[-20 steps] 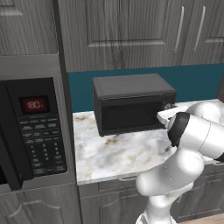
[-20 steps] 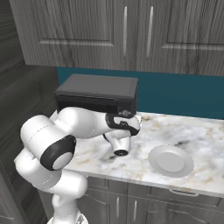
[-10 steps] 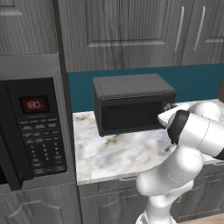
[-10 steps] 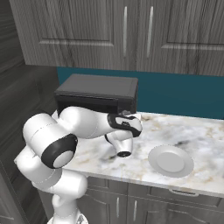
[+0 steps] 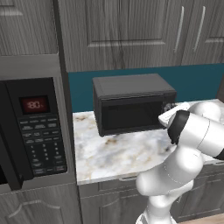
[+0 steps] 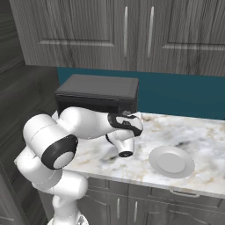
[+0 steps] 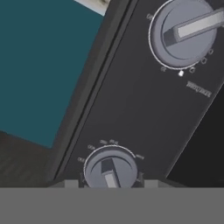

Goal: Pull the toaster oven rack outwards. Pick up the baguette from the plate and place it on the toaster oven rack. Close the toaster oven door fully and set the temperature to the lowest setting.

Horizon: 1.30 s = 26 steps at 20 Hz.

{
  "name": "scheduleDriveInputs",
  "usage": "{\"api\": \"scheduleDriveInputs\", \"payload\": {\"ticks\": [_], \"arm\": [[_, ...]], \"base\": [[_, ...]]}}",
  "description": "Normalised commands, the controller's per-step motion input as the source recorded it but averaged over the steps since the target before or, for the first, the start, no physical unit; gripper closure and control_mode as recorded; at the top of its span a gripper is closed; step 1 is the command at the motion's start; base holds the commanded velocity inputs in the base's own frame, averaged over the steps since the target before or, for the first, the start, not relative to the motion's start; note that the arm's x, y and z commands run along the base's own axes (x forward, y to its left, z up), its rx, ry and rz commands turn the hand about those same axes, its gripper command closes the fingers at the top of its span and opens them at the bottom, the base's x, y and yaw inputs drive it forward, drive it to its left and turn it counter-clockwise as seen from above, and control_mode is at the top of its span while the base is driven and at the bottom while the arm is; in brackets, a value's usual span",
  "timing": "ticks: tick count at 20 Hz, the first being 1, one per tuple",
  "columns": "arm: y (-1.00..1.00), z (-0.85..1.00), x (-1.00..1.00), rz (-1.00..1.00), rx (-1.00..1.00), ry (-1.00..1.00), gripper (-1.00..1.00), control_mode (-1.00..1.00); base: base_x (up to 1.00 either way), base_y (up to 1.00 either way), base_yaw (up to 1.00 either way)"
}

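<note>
Toaster oven (image 5: 131,104) sits on the marble counter (image 5: 118,155) against the teal backsplash (image 6: 180,94), a dark grey box with a flat top; its door (image 5: 133,114) stands upright and flush with the front, so it looks closed, and nothing inside can be made out through the dark glass. The white arm reaches across to the oven's right side, where the gripper (image 6: 128,117) is pressed close to the control panel in the right base view. The hand view looks straight at that panel (image 7: 144,109), rolled to a slant: one round knob (image 7: 110,170) sits right at the bottom edge where the finger tips rise, its raised bar lying in line with the gap between them, and a second knob (image 7: 183,33) lies well apart near the top right corner, its bar slanting toward that corner. Whether the fingers touch the lower knob cannot be told, since the tips are barely visible, and the jaws' spacing cannot be judged either. The white plate (image 6: 171,161) lies on the counter to the right of the oven, near the front edge and apart from the arm, with its surface bare. To the left of the oven, a black microwave (image 5: 37,131) with a red display stands in a tall cabinet column.
</note>
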Motion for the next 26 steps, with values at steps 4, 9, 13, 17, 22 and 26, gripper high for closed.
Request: {"api": "scheduleDriveInputs", "payload": {"ticks": [4, 9, 13, 17, 22, 26], "arm": [[-0.08, 0.0, 0.0, -0.04, -0.14, 0.0, 1.0, -1.0], [-0.09, 0.0, 0.0, -0.08, -0.17, 0.0, 1.0, -1.0], [-0.09, 0.0, 0.0, -0.07, -0.15, 0.0, 1.0, -1.0], [-0.02, 0.0, 0.0, -0.06, -0.16, 0.0, 1.0, -1.0], [-0.02, 0.0, 0.0, -0.04, -0.16, -0.01, 1.0, -1.0], [-0.05, 0.0, 0.0, -0.04, -0.19, 0.0, 1.0, -1.0]], "base": [[0.0, 0.0, 0.0], [0.0, 0.0, 0.0], [0.0, 0.0, 0.0], [0.0, 0.0, 0.0], [0.0, 0.0, 0.0], [0.0, 0.0, 0.0]]}}
